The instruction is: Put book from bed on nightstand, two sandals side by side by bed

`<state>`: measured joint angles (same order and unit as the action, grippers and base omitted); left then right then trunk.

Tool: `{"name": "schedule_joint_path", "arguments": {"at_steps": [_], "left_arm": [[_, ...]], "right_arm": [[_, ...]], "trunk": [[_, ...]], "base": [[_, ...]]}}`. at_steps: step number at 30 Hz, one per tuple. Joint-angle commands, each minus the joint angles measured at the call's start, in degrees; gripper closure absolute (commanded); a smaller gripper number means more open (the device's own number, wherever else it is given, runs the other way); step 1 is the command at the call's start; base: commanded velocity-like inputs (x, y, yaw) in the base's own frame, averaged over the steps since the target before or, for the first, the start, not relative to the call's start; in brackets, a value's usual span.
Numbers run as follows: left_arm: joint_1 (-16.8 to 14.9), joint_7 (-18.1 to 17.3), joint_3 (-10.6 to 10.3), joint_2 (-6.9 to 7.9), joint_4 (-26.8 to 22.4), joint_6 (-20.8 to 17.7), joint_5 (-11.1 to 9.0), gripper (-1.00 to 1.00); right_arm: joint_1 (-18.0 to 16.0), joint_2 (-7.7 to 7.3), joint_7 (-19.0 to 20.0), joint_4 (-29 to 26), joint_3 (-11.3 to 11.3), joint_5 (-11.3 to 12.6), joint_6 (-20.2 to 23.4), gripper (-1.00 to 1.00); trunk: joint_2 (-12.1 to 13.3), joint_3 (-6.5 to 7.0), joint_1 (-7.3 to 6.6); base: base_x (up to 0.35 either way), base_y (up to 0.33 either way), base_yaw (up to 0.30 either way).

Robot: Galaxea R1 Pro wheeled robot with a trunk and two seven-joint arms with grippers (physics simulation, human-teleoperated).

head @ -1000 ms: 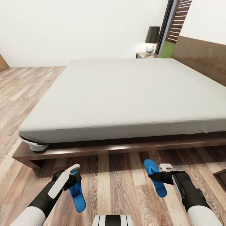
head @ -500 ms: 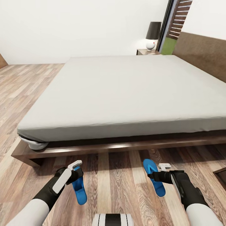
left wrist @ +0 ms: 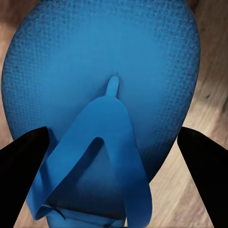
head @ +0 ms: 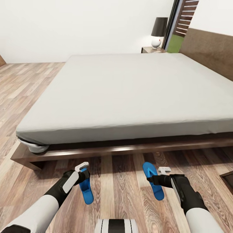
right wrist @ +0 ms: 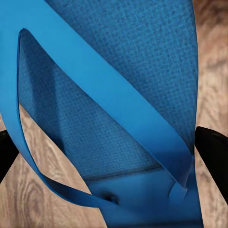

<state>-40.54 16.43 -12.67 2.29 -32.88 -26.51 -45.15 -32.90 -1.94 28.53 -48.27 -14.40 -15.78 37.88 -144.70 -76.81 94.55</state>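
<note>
Carrying one sandal per arm above the wood floor (head: 116, 191), just short of the bed (head: 129, 94). Left gripper (head: 82, 176) clenched on the left sandal (head: 86, 191); right gripper (head: 155, 179) clenched on the right sandal (head: 152, 179). Both hanging clear of the planks, well apart from each other, near the dark frame's long side.

Handling, as a judgement: light, probably foam or soft plastic, so no weight problem; sole looks stiff enough to hold shape, strap thin and floppy. Textured footbed should not slip much. Not fragile. Best hold: across the sole edges at mid-length, as seen in the left wrist view with dark fingers (left wrist: 21, 166) either side of the sole (left wrist: 102, 57). Strap alone likely to swing and twist.

Looks: bright blue, flip-flop type, Y strap (left wrist: 109, 142) meeting at a toe post, fine dimpled footbed. Right wrist view very close: wide strap band (right wrist: 99, 80) crossing the footbed, floor grain beyond.

Mattress plain pale grey, bare from here; no book visible on it. Nightstand (head: 149, 50) with a lamp (head: 158, 32) at the far corner by the headboard (head: 210, 51). Sandals not yet set down.
</note>
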Motion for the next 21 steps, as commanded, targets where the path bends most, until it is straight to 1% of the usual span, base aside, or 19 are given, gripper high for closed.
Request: {"name": "schedule_joint_path", "arguments": {"at_steps": [1, 10, 16, 17, 18, 19, 21], "left_arm": [[-0.09, 0.41, -0.44, 0.07, 0.08, 0.09, -0.52, 1.00], [-0.53, -0.72, -0.44, -0.06, 2.14, 0.59, -0.26, 1.00], [-2.70, -2.71, -0.51, -0.43, 5.72, 0.65, -0.14, 1.00], [-3.61, -3.01, -0.54, -0.79, 6.75, 0.66, 0.28, 1.00], [-3.96, -3.11, -0.57, -1.03, 7.13, 0.66, 0.72, 1.00], [-4.46, -3.24, -0.58, -1.65, 7.63, 0.66, 2.19, 1.00], [-4.78, -3.14, -0.57, -2.39, 7.96, 0.57, 4.09, 1.00]], "right_arm": [[-0.05, 0.06, 0.48, -0.08, -0.17, -0.49, 0.19, 1.00], [-0.26, 0.34, 0.52, -0.07, -0.19, -0.48, 0.18, 1.00], [-0.45, 2.14, 0.47, -0.03, -0.25, -0.48, 0.18, 1.00], [-0.47, 2.74, 0.44, -0.01, -0.26, -0.48, 0.18, 1.00], [-0.48, 3.00, 0.43, -0.01, -0.27, -0.48, 0.18, 1.00], [-0.48, 3.41, 0.41, 0.00, -0.27, -0.48, 0.18, 1.00], [-0.49, 3.66, 0.40, -0.03, -0.27, -0.48, 0.18, 1.00]], "trunk": [[-0.02, -0.14, -0.01], [-0.02, -0.97, -0.01], [-0.02, -1.52, -0.01], [-0.02, -1.61, -0.01], [-0.02, -1.70, -0.01], [-0.02, -1.80, -0.01], [-0.02, -1.98, -0.01]], "base": [[0.000, 0.000, 0.000], [0.000, 0.000, 0.000], [0.000, 0.000, 0.000], [0.000, 0.000, 0.000], [0.000, 0.000, 0.000], [0.000, 0.000, 0.000], [0.000, 0.000, 0.000]]}}
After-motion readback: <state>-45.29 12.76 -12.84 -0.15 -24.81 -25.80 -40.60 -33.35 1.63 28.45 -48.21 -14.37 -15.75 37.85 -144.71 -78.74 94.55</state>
